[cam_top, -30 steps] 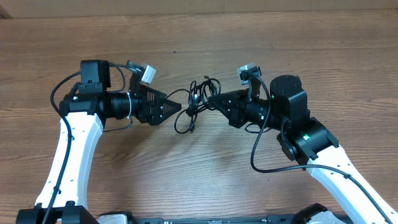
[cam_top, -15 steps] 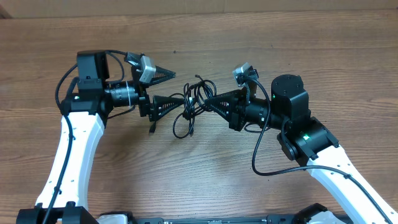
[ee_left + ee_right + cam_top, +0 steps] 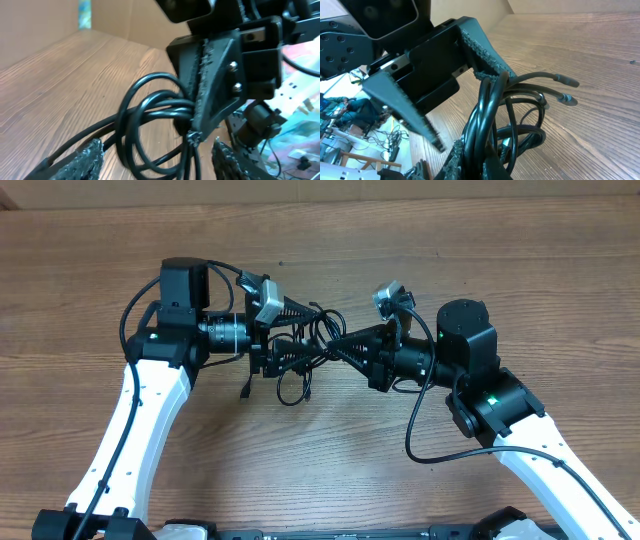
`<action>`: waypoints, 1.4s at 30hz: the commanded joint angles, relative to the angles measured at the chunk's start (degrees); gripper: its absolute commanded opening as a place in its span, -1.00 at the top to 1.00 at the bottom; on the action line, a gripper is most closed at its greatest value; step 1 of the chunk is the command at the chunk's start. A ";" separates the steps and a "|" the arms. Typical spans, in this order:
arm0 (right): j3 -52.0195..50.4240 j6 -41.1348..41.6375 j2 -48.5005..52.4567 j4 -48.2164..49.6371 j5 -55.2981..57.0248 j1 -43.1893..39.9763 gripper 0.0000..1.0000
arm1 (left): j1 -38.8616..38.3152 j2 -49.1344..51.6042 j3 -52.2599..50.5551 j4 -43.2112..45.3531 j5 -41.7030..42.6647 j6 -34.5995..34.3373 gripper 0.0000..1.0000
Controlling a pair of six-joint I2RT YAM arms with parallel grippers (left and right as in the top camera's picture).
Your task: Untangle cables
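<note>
My right claw point(image 3: 336, 346) is clamped shut on the cables point(image 3: 160, 111), with the knot of thin black loops bunched at its tip. Facing it tip to tip, my left claw point(image 3: 155, 157) stands apart, one finger on either side of those loops; I cannot tell whether it touches them. Slack loops and plug ends trail from the bundle over the wooden table point(image 3: 320, 240) beside both claws.

Overhead: even diffuse light, table point(image 3: 330, 480) uniformly lit, faint soft shadows, sharp. Left wrist: fingertips point(image 3: 82, 159) at 7 o'clock blurred, 3 o'clock background washed out. Right wrist: cables point(image 3: 487, 107) soft near 6 o'clock, 9 o'clock overexposed.
</note>
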 commanded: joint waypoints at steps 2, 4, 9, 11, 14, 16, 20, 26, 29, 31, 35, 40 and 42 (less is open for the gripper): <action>0.87 -0.42 -0.07 0.87 -1.27 -0.22 0.93 | 0.74 -1.36 1.22 -0.35 -1.60 0.20 -0.16; 0.87 -0.42 -0.07 1.20 -1.44 -0.22 0.92 | 0.74 -1.36 1.22 -0.92 -1.60 -1.66 -0.09; 0.87 -0.42 -0.07 1.88 -1.44 -0.22 0.92 | 0.68 -1.36 1.22 -3.52 -1.57 -3.72 0.06; 0.87 -0.42 -0.07 1.99 -1.44 -0.22 0.92 | 0.68 -1.36 1.22 -4.76 -1.60 -3.72 0.08; 0.87 -0.42 -0.07 2.14 -1.44 -0.22 0.92 | 0.68 -1.36 1.22 -6.34 -1.57 -3.72 0.11; 0.87 -0.42 -0.07 2.14 -1.44 -0.22 0.93 | 0.68 -1.36 1.22 -7.02 -1.57 -3.74 0.13; 0.87 -0.42 -0.04 2.69 -2.29 -0.22 0.92 | 0.22 -1.36 1.22 -7.28 -1.62 -5.29 0.07; 0.87 -0.42 -0.07 3.74 -4.70 -0.22 0.92 | -0.70 -1.36 1.22 -6.45 -1.60 -6.49 -0.09; 0.87 -0.42 -0.07 3.76 -6.27 -0.22 0.92 | -0.85 -1.36 1.22 -5.64 -1.62 -8.22 -0.22; 0.87 -0.44 -0.07 3.39 -6.99 -0.22 0.92 | -0.85 -1.36 1.22 -5.29 -1.60 -8.22 -0.24; 0.87 -0.44 -0.04 1.86 -6.99 -0.22 0.92 | -0.85 -1.36 1.22 -3.91 -1.57 -9.70 -0.25; 0.87 -0.42 -0.04 1.64 -7.69 -0.22 0.92 | -0.85 -1.36 1.22 -2.73 -1.57 -10.19 -0.24; 0.87 -0.42 -0.04 1.62 -8.35 -0.22 0.92 | -0.85 -1.36 1.22 -2.56 -1.40 -10.21 -0.15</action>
